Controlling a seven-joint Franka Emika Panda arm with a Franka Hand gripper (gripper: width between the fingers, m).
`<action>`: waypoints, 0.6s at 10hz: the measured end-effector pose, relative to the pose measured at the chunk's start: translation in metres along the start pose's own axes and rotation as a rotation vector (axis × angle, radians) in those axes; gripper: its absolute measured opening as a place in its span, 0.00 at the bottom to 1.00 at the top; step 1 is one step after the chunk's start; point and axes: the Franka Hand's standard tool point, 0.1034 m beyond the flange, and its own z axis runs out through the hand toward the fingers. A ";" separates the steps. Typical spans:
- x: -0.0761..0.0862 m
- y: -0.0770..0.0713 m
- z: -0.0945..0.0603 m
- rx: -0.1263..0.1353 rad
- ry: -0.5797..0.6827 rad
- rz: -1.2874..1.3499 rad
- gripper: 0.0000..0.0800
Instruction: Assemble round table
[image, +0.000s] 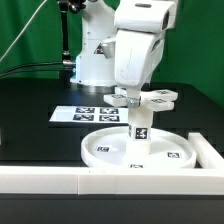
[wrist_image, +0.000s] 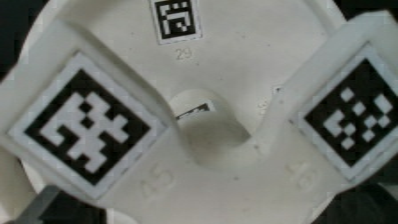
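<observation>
1. Over the middle of a black table, we see a white robot arm reaching straight down, its gripper (image: 139, 101) at the top of a short cylindrical leg (image: 140, 128).
2. This leg stands upright at the centre of the large round disc (image: 105, 146), which lies flat near a long white border wall (image: 60, 181) along the front of the exterior view.
3. A flat cross-shaped piece (image: 152, 97) sits level at the top of the leg, right under the gripper.
4. From the wrist view, we look down on the cross-shaped piece (wrist_image: 196, 110), filling the picture, with square markers on its arms and a rounded hub in the middle.
5. The claw is open.
6. Behind the disc lies the marker board (image: 82, 113), flat on the table.
7. We judge the step in hand to be fitting the cross onto the leg. The next move likely calls for keeping the cross centred and level over the leg while it is seated or turned tight.
</observation>
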 end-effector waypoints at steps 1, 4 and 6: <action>0.000 0.000 0.000 0.000 0.000 0.001 0.78; 0.000 0.001 0.000 -0.004 0.002 0.015 0.55; 0.000 0.001 0.000 -0.004 0.002 0.040 0.55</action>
